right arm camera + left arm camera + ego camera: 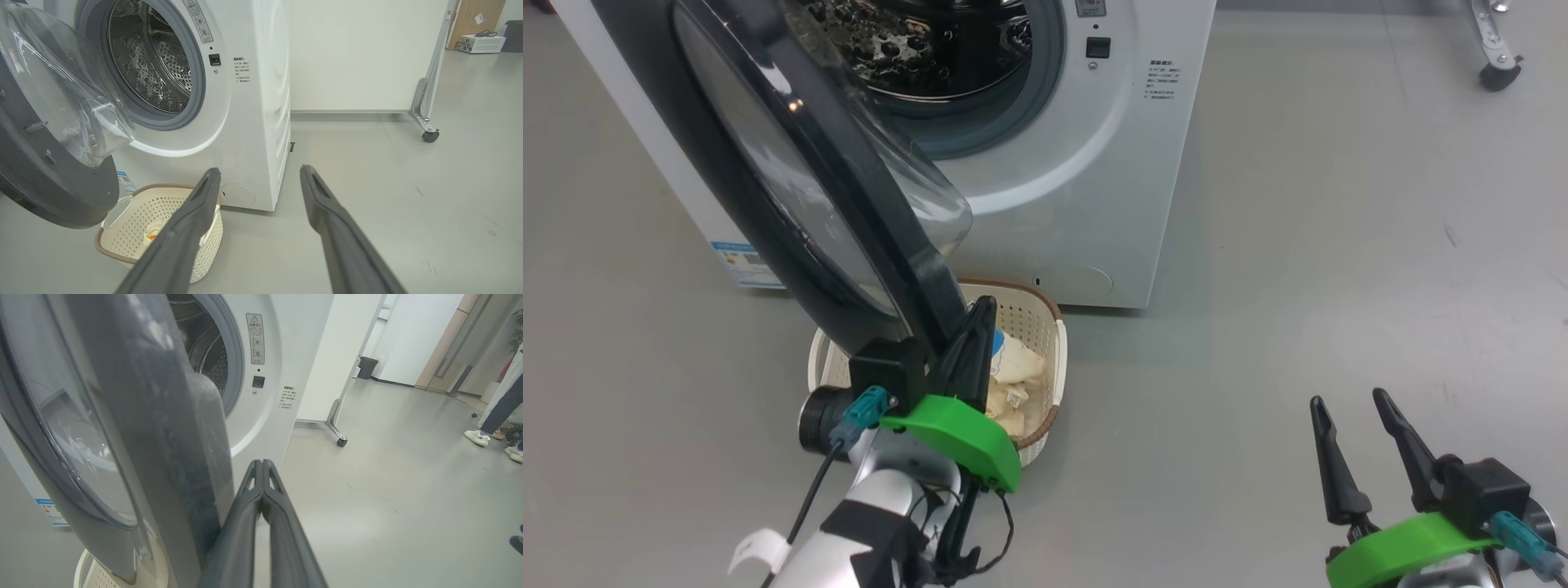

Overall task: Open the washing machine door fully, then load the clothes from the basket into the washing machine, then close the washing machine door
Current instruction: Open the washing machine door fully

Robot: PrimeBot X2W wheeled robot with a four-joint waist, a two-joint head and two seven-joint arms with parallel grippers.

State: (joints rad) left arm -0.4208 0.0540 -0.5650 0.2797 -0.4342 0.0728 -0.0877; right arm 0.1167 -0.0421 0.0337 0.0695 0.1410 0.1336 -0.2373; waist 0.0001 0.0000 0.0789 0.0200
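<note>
The white washing machine (pixel 1078 204) stands with its drum (pixel 151 61) exposed. The washing machine door (pixel 792 188), with its black rim and clear glass bowl, is swung out towards me. My left gripper (pixel 984 306) is shut with nothing in it, its fingers (pixel 261 490) pressed together right beside the inner edge of the door (pixel 122 416). Under the door sits the cream basket (pixel 1045 327) holding the pale clothes (pixel 1017 367). The basket (pixel 163 220) and a bit of the clothes (pixel 153 233) also appear in the right wrist view. My right gripper (pixel 1347 398) hangs open over bare floor at the lower right.
A white wheeled partition (pixel 367 53) stands to the right of the machine, its caster (pixel 341 442) on the grey floor. A person's legs and shoes (pixel 490 424) are at the far right of the left wrist view. A dark bin (pixel 367 367) stands by the far wall.
</note>
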